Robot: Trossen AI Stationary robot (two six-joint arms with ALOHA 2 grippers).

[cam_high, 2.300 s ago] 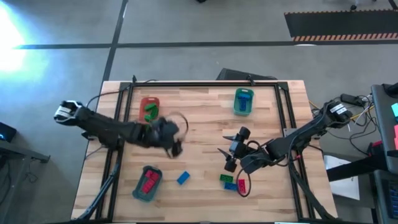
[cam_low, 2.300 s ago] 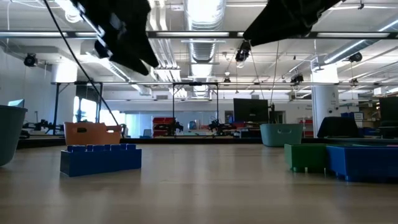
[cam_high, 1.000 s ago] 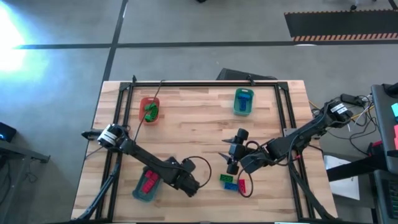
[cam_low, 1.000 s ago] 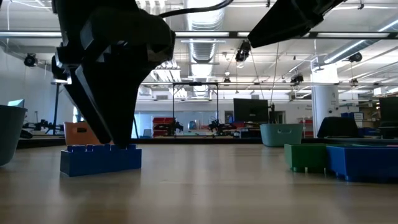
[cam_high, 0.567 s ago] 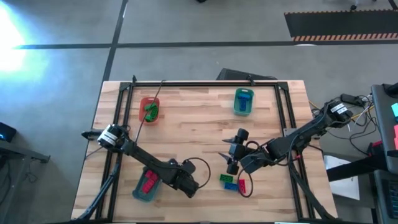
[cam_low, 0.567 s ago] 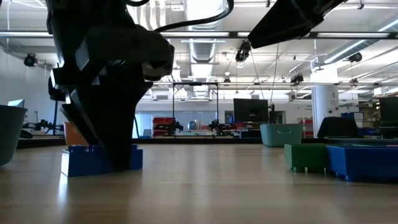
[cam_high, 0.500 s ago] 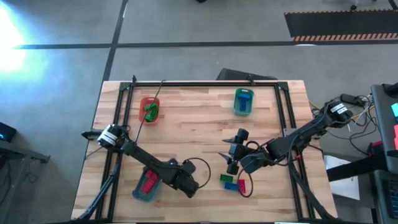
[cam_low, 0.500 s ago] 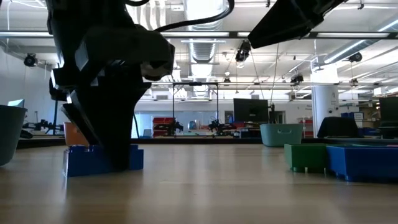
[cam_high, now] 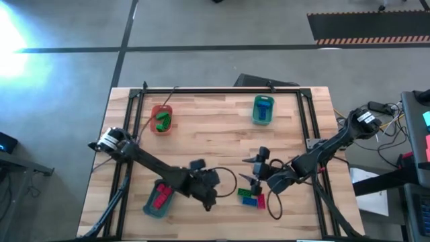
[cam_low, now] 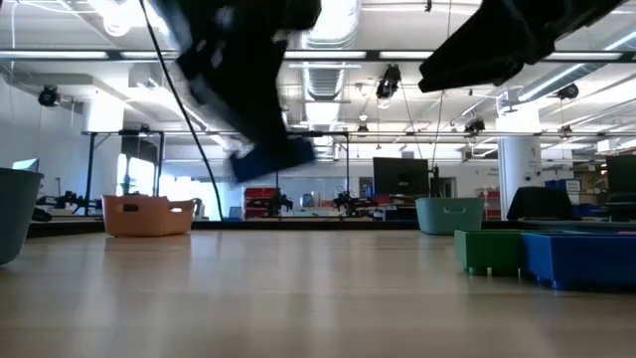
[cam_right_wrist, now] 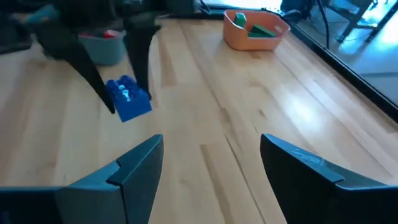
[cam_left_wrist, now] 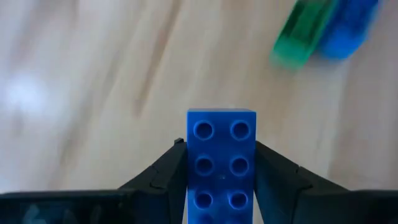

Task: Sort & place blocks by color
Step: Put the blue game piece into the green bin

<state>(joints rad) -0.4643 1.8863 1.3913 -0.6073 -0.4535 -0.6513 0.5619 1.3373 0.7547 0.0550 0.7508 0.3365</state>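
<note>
A blue block (cam_left_wrist: 221, 165) hangs above the table with my left gripper (cam_high: 209, 195) shut on it. It also shows in the low view (cam_low: 276, 157) and in the right wrist view (cam_right_wrist: 128, 100). A green block (cam_high: 245, 193), a blue one (cam_high: 250, 199) and a red one (cam_high: 261, 200) lie together on the table near its front edge. My right gripper (cam_high: 254, 173) stands open just above and behind them, with nothing between its fingers (cam_right_wrist: 134, 168). My left gripper pinches the blue block by its two long sides (cam_left_wrist: 190, 168), one finger (cam_left_wrist: 160, 177) on each. The fingers slant down and run along the block, whose far end sticks out past them. The block is lifted clear of the table, studs toward the wrist camera.
An orange-red tray (cam_high: 161, 109) with green blocks stands at the far left. A green tray (cam_high: 263, 119) with a blue block stands at the far right. A teal tray (cam_high: 156, 212) with red blocks stands at the near left. Bare wood lies in the middle.
My left gripper has closed on the blue block that stood on the table and has lifted it clear, rising and rolling its wrist as it went a little toward the right. My right gripper has come a little lower and nearer the table's front edge, still open.
</note>
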